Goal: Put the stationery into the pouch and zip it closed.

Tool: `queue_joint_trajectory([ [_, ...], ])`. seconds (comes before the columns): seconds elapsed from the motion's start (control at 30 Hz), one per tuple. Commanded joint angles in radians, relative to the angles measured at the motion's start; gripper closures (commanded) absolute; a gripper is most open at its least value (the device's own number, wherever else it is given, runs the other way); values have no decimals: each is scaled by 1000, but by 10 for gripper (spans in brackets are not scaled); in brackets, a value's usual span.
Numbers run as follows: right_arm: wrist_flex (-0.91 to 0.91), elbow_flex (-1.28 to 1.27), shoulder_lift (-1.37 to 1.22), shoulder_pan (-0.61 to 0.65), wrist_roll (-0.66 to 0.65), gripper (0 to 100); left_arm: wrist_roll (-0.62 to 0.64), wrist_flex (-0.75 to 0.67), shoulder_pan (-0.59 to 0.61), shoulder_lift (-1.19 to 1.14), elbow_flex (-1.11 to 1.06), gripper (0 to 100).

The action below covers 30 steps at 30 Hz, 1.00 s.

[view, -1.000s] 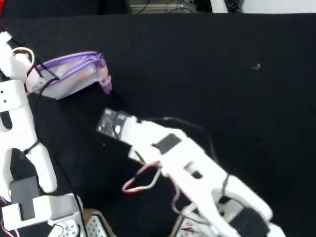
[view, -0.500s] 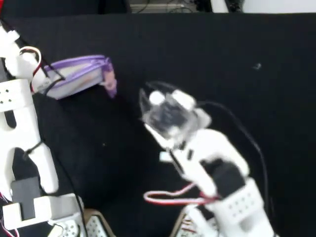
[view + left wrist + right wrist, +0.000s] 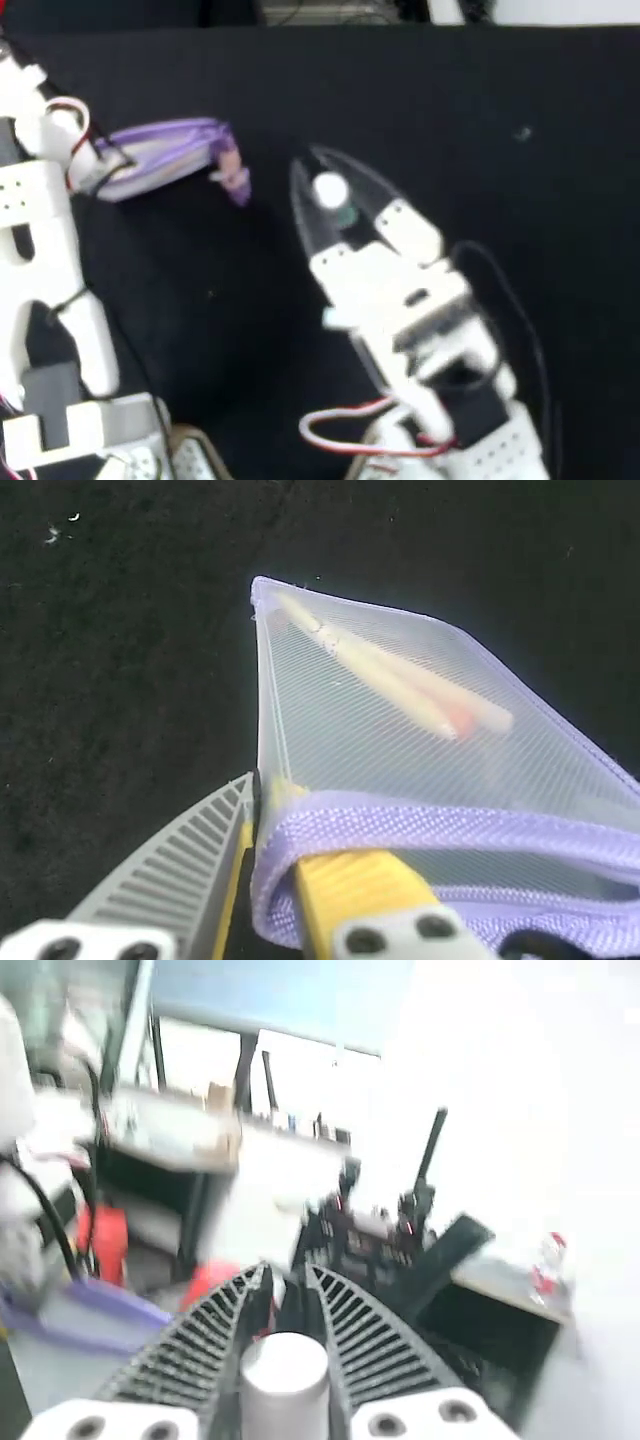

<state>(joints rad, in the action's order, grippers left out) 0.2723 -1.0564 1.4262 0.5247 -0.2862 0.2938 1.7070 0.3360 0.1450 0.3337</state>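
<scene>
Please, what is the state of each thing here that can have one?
pouch: zip open, mouth edge gripped.
stationery: two pale sticks, inside the pouch.
left pincer: shut on the pouch.
right pincer: shut on a white cylinder, tilted upward.

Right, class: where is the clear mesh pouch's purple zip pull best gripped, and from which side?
Grip the purple zip pull by its loose tab, coming from the end of the clear mesh pouch opposite the left gripper: the tab sticks out freely past that end.
</scene>
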Motion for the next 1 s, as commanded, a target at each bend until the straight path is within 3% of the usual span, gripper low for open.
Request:
queue_joint_trajectory([
  [0.0, -391, -162, 44, 48, 69, 988, 5, 5, -58, 5, -5, 970],
  [0.17, -729, -323, 44, 77, 75, 988, 5, 6, -119, 5, -5, 970],
  [0.47, -856, -326, -1, 198, 71, 988, 5, 2, -163, 5, -5, 970],
  [0.83, -1212, -81, -568, 216, 78, 988, 8, 0, -166, 5, -7, 970],
  [0.97, -1320, -2, -737, 212, 173, 988, 8, 0, -166, 3, -7, 970],
])
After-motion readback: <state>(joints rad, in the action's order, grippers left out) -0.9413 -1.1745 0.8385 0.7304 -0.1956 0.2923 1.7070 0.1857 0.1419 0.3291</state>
